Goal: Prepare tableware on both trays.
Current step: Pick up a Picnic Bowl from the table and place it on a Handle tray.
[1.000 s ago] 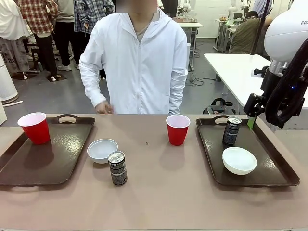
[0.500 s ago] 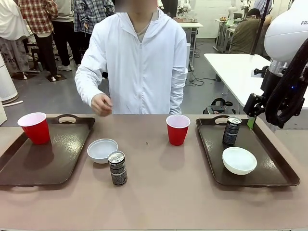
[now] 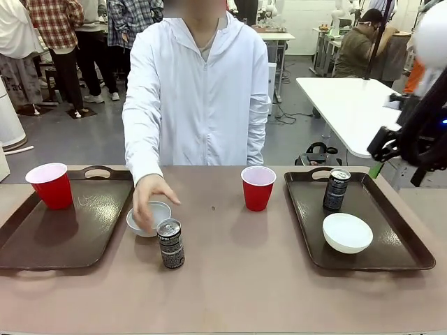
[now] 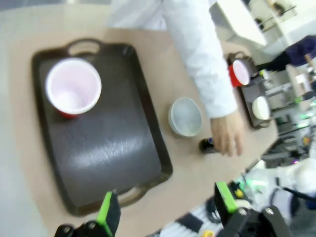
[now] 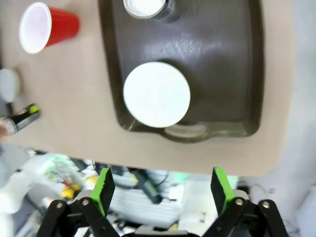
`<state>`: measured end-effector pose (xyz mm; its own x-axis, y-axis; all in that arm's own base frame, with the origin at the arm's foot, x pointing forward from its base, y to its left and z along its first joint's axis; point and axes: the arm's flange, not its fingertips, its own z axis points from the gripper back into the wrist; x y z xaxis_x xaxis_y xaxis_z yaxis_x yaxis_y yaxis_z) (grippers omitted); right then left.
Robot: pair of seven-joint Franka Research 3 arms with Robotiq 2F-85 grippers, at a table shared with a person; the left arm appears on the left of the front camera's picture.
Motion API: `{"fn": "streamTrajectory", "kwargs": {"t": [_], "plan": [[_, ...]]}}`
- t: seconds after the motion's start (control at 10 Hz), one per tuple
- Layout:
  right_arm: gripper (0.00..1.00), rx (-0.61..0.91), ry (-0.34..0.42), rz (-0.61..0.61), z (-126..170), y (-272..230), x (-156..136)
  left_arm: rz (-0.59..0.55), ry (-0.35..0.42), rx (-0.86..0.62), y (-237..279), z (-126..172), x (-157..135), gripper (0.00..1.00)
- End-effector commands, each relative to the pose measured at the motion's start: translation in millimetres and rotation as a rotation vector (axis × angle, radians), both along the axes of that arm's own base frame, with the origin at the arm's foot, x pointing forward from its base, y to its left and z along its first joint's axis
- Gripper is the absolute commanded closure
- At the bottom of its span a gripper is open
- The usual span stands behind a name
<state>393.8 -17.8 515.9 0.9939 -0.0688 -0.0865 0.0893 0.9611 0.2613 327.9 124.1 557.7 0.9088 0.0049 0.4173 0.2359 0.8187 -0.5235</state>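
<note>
No legible text or numbers, white print on tray can ahead of right gripper unreadable, likewise table can beyond left gripper

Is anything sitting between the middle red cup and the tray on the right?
Nothing visible does. The red cup stands on bare table just left of the right tray; the drink can and white bowl sit farther in on that tray.

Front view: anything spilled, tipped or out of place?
Nothing spilled or tipped. Three pieces stand on the bare table between the left tray and right tray: a red cup, a white bowl under the person's hand, and a can. The left tray holds just the other red cup; the right lacks one.
</note>
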Motion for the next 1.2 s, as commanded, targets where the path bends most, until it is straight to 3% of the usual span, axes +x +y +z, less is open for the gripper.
{"fn": "streamTrajectory", "kwargs": {"t": [0.0,0.2,0.4,0.6,1.1], "plan": [[0.0,0.241,0.087,-0.088,12.2,-53.1,3.2,-0.002,-0.027,0.205,-40.5,64.0,2.3,0.0],[0.0,0.436,0.118,-0.106,17.9,-97.7,-3.8,0.017,0.017,0.378,-85.6,85.8,15.8,0.0],[0.0,0.651,0.093,-0.016,18.6,-137.8,-4.2,0.026,0.117,0.539,-133.7,77.6,37.3,0.0],[0.0,0.765,0.08,-0.007,6.8,-166.4,-2.4,-0.03,0.206,0.567,-173.1,66.8,44.2,0.0],[0.0,0.775,0.117,0.049,-45.0,-243.0,-22.0,-0.077,0.241,0.555,-241.3,40.9,32.9,0.0]]}}
